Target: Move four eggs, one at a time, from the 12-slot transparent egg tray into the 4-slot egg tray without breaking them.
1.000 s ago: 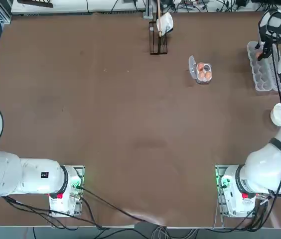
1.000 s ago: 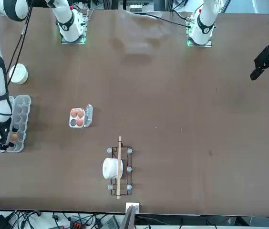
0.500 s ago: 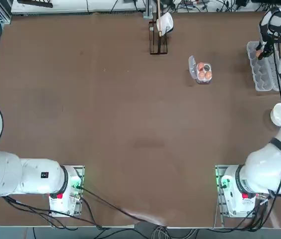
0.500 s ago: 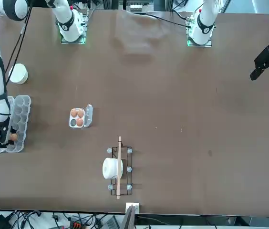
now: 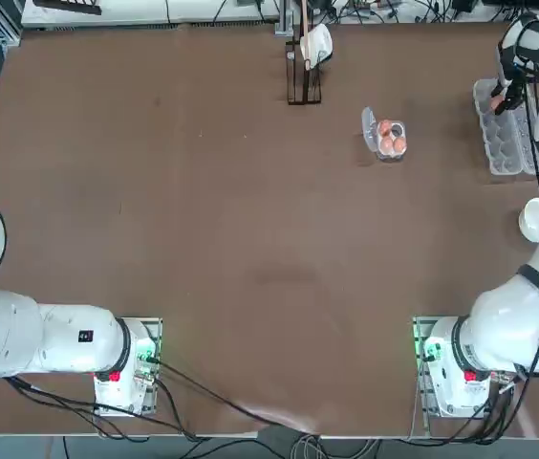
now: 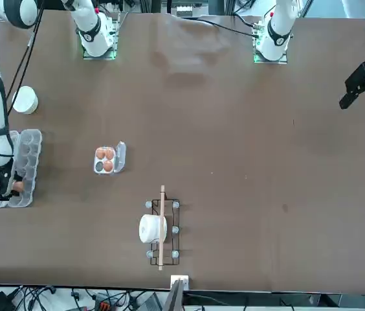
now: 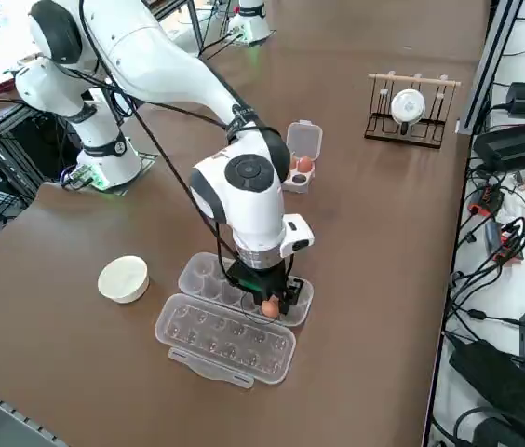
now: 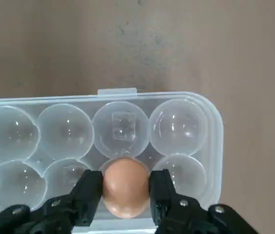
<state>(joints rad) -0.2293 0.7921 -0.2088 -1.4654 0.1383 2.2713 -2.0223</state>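
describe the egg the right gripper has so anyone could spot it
Find the long clear plastic 12-cup carton at the table's edge beside the white bowl. Near its end, the right gripper is shut on a small orange-brown egg; every other cup there is empty.

Egg (image 8: 125, 191) in second-from-end cup of 12-slot tray (image 8: 196, 126); 4-slot tray (image 5: 390, 139) well apart; three eggs (image 5: 391, 137) inside

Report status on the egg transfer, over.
Right end effector shut on last egg over 12-slot tray. Three eggs already in 4-slot tray, one cup free. Path between trays clear.
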